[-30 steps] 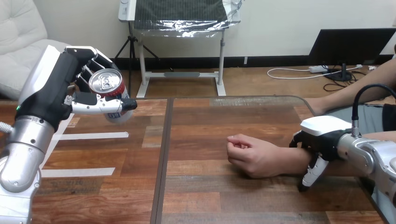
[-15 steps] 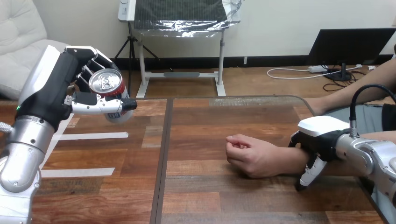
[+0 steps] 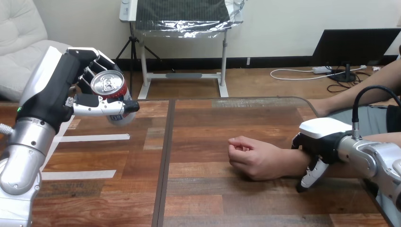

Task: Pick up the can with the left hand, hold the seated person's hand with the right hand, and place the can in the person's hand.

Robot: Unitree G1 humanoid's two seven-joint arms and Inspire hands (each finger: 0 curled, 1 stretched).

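A red and white can (image 3: 113,94) with a silver top hangs tilted above the table's left part, and my left hand (image 3: 71,90) is shut on it, thumb across its front and fingers behind. The person's hand (image 3: 253,158) rests on the table at centre right as a loose fist, its forearm reaching in from the right. Over the person's wrist sits my right hand (image 3: 324,139). Its fingers curl down the far side of the wrist and its thumb (image 3: 309,177) points down along the near side to the table.
The wooden table (image 3: 198,203) has a dark seam running front to back left of centre. White tape strips (image 3: 92,137) lie on its left part. Bare tabletop separates the can from the person's fist.
My right hand has crept a little to the left along the person's wrist, but the fist has hardly moved. The left hand and can have hardly moved.
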